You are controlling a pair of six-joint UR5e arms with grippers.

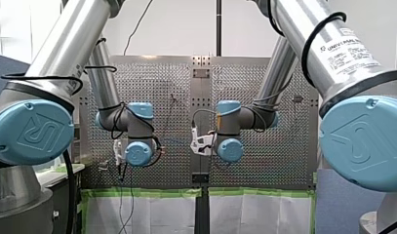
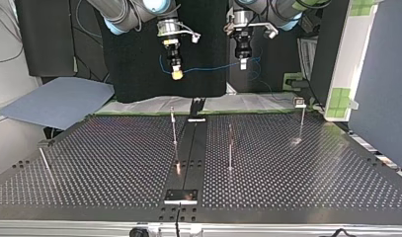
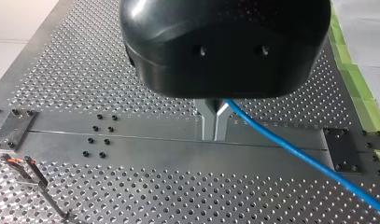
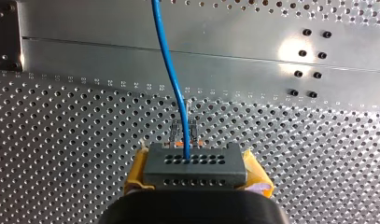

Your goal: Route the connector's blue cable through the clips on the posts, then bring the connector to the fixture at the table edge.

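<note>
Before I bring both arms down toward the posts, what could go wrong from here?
The blue cable spans between my right gripper, shut on the connector, and my left gripper, shut on the cable; pulling them apart could strain it at the connector.
My left gripper's thin metal fingers pinch only the cable, so it may slip through.
The loop hanging beside my left gripper could snag a post on the way down.

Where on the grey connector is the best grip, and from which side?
Grip the connector by its short ends, from the back, opposite the blue cable. It is a flat block; my right gripper has yellow pads there, leaving the holed face clear.
</note>
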